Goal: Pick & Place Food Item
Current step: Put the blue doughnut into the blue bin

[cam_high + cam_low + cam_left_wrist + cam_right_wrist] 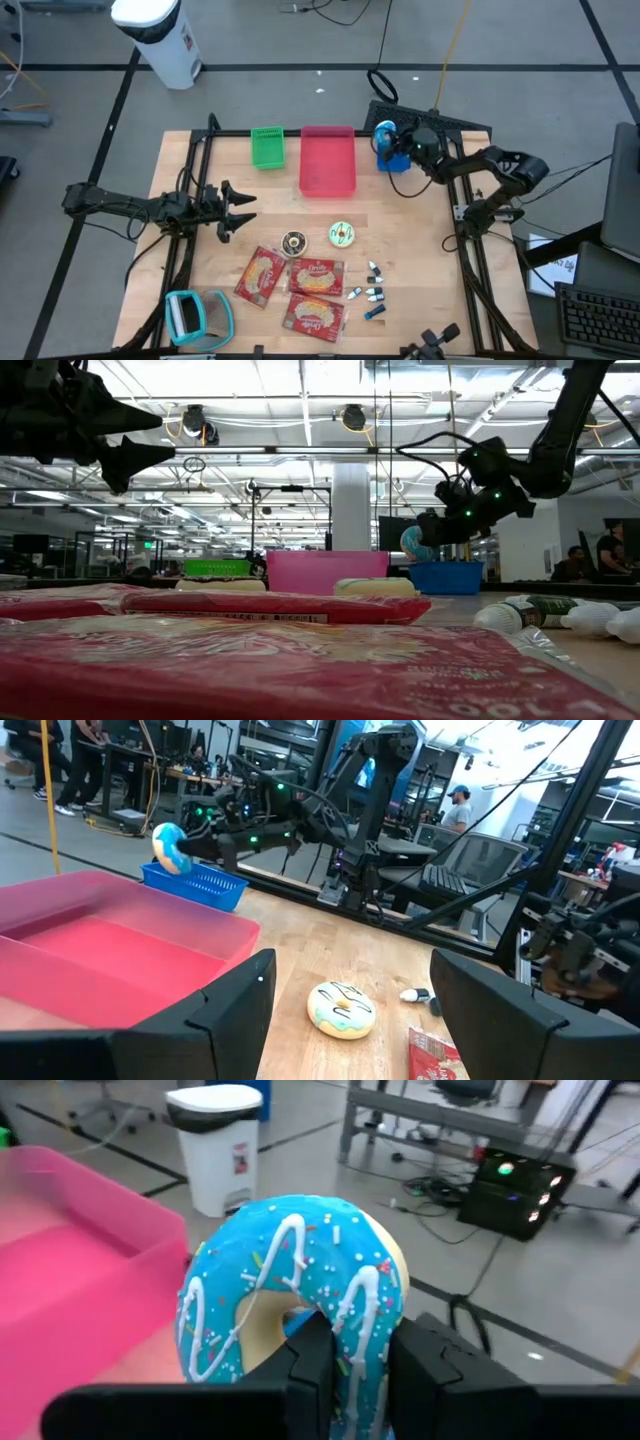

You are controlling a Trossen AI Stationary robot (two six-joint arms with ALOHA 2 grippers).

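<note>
A blue-iced donut [290, 1290] with white stripes and sprinkles hangs in my right gripper [360, 1365], which is shut on it. In the high view the donut [385, 133] is over the far end of the blue basket [399, 160], beside the pink tray [328, 160]. The low view shows it [412, 542] clear above that basket [446, 577]. My left gripper [238, 205] waits open at the table's left, level, with nothing between its fingers. A pale striped donut [342, 235] and a chocolate donut [293, 243] lie flat on the table. My right gripper pinches the donut's ring [352, 1342] at its lower side, between the two fingers. One finger [312, 1365] shows in front of the hole and the other [430, 1370] outside the ring. They come nearly level from the table's right. The donut stands on edge, lifted clear.
A green basket [267, 147] stands left of the pink tray at the far edge. Three red snack packets [300, 290] lie near the front, small bottles [373, 292] to their right, a teal tape dispenser [197, 315] at the front left. A white bin [160, 35] stands beyond the table.
</note>
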